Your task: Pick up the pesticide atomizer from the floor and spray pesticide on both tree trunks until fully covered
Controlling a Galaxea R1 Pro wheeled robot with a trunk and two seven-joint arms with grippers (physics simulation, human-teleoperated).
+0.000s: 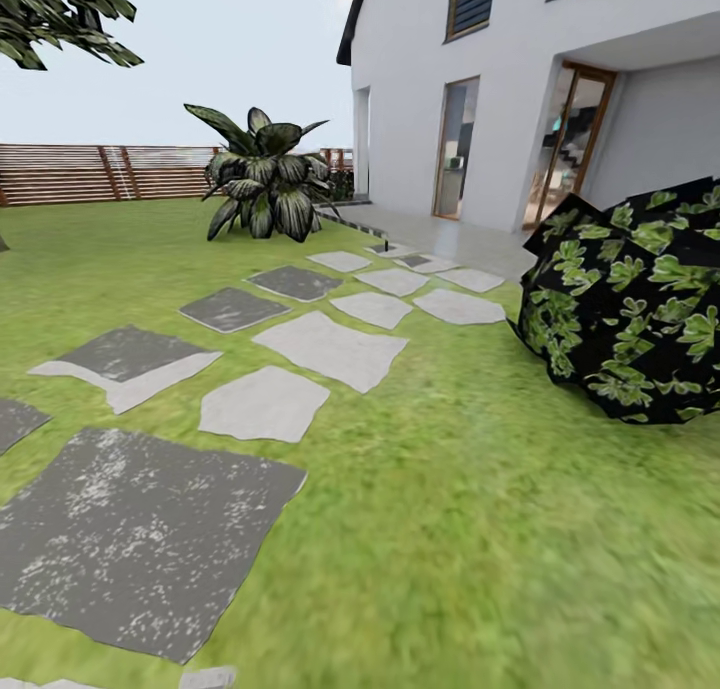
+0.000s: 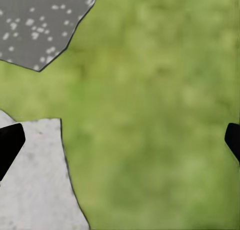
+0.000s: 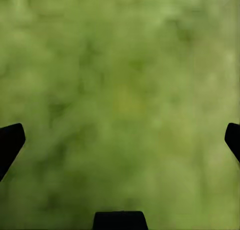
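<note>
Matt mottled grass point(image 1: 480, 529), rough speckled stepping stones point(image 1: 130, 539), slatted wooden fence point(image 1: 100, 174).

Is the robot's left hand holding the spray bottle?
No, the left gripper is open with nothing between its fingers, just grass and grey stepping stones below.

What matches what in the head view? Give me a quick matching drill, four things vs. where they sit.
Things:
1. round bush
2. palm
3. fence
4. largest dark stepping stone

Places:
A. far left, along the back of the lawn
B. near, lower left of the picture
C. right edge, beside the house
D. middle distance, at the far end of the stone path

Pairs: 1-C, 2-D, 3-A, 4-B
</note>
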